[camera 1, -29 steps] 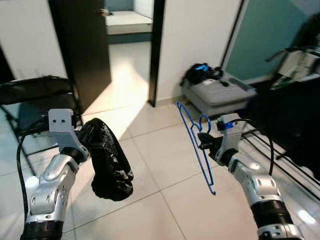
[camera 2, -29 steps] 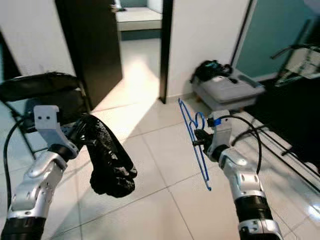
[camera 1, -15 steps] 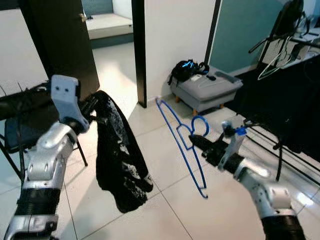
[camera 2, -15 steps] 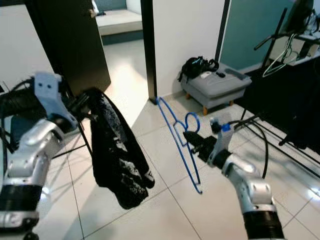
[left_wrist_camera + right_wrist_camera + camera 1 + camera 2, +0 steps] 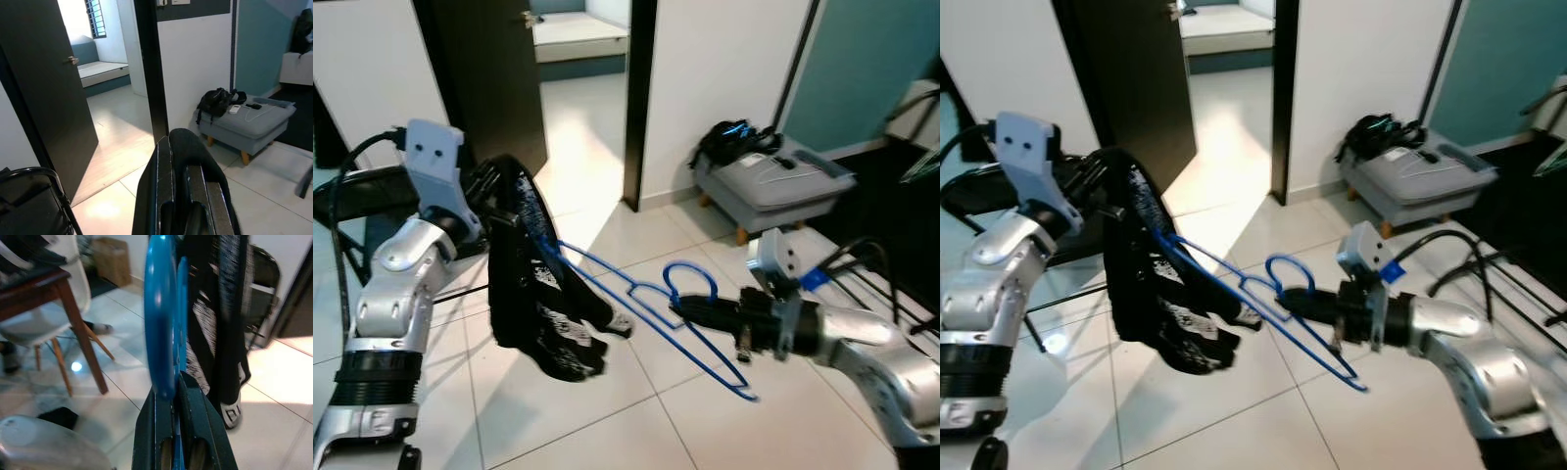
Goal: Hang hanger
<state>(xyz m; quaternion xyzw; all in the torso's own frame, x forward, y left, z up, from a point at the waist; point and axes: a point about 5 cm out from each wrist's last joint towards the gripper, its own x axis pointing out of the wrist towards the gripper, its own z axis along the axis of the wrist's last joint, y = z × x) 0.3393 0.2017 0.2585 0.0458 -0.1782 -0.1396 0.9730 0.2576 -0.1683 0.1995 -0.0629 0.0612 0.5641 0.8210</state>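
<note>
My right fingers (image 5: 690,311) are pinched on the blue hanger (image 5: 636,294) just below its hook; its far arm reaches into the black garment (image 5: 533,284) clamped in my left fingers (image 5: 494,191). Thin wire, light and springy, I'd keep hold near the hook; the cloth is limp.

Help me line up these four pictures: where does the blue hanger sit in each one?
Left eye view: blue hanger at centre, held by the right pincer, one end in the black garment.
Right eye view: again at centre.
Left wrist view: I cannot make it out; the left pincer grips the garment.
Right wrist view: upright blue band, close up.
Shared landmark: the grey ottoman, also in the right eye and left wrist views.
</note>
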